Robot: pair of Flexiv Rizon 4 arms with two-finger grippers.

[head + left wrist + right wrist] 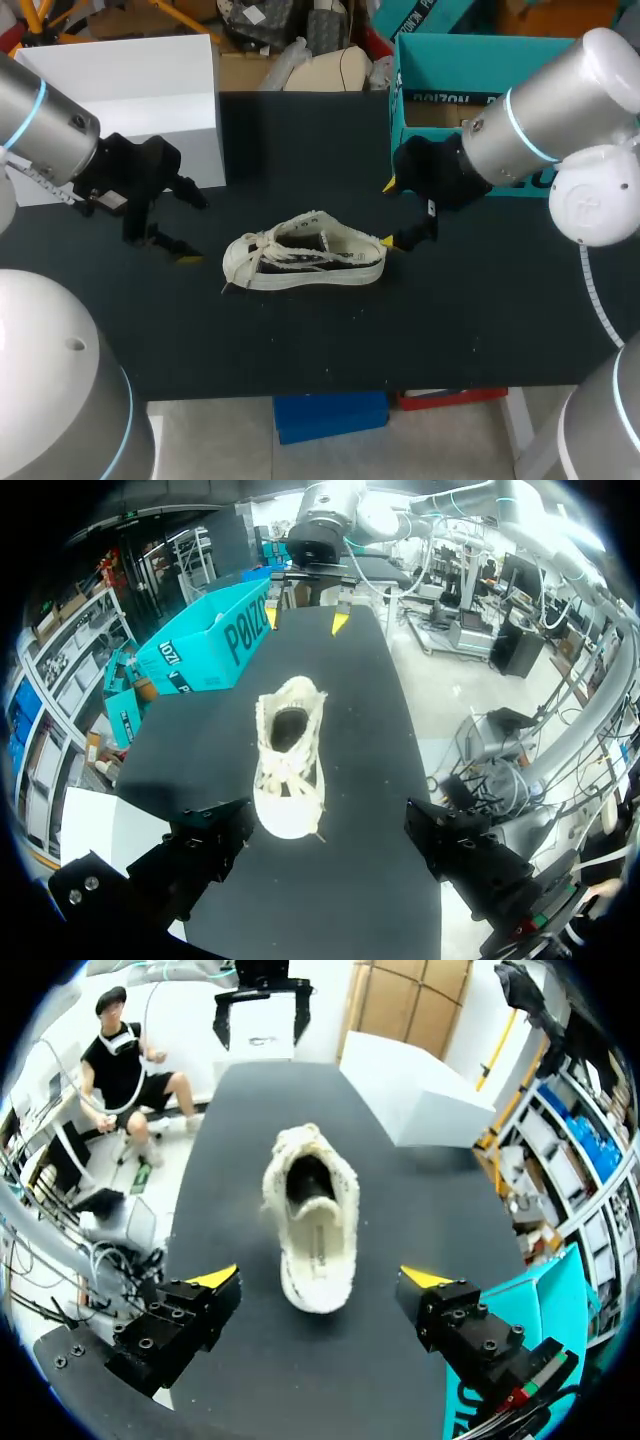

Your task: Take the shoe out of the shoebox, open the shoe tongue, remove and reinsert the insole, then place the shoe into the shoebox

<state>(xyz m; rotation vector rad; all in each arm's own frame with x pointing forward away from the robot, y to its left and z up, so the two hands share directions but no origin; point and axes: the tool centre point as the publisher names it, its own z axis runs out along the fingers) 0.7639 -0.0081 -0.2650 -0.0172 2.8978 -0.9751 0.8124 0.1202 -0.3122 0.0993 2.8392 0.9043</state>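
Midway across the table the shoe sits upright, toe leftward. Left end effector and right end effector both gape empty. I'd steady the heel from the right, then lift the tongue.

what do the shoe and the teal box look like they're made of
The shoe looks like matte cream canvas or similar cloth with dark side panels, going by its frayed edges and fabric laces; the smooth sole band is probably rubber. The teal box seems to be printed cardboard: thin flat walls, brown inside.
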